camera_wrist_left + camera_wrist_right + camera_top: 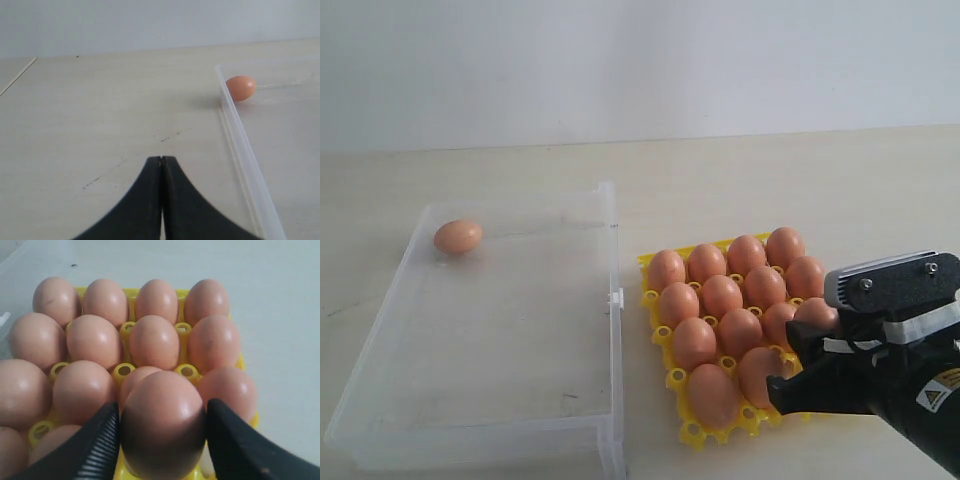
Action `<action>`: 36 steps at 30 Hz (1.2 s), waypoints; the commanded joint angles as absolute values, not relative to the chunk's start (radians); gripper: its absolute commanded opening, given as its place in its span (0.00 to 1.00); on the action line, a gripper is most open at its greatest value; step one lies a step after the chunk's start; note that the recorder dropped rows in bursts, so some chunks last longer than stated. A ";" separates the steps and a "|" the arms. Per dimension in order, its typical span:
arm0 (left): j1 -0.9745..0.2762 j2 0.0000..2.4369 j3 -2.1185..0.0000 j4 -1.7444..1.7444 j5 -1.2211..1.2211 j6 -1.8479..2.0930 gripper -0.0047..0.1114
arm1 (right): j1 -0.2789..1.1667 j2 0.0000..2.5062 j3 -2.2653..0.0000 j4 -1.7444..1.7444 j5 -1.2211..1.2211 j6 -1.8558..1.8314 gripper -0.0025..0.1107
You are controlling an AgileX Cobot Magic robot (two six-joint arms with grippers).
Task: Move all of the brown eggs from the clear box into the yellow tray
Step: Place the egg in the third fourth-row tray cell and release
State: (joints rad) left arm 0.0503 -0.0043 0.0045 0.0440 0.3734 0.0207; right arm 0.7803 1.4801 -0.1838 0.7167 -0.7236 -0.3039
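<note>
A single brown egg (458, 236) (241, 87) lies in a far corner of the clear box (616, 300) (240, 135). To the right stands the yellow tray (695, 432) (123, 371), with several brown eggs (721, 295) (95, 340) filling its cups. My right gripper (792, 362) (162, 407) hangs over the tray's near right corner, shut on one brown egg (162, 425). Its body partly hides that egg in the exterior view. My left gripper (161, 159) is shut and empty, over the bare table just outside the box wall. It is out of the exterior view.
The pale wooden table (770, 180) runs back to a white wall (640, 60). The box's small latch tab (616, 297) faces the tray, with a narrow strip of table between them.
</note>
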 commanded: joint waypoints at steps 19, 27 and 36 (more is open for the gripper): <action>0.053 0.000 0.000 0.047 0.371 0.022 0.04 | 0.776 1.572 -0.179 0.685 -0.781 -0.286 0.03; 0.053 0.000 0.000 0.047 0.371 0.022 0.04 | 0.776 1.568 -0.179 0.622 -0.740 -0.309 0.57; 0.053 0.000 0.000 0.047 0.371 0.022 0.04 | 0.776 1.159 -0.298 0.788 -0.607 -0.704 0.37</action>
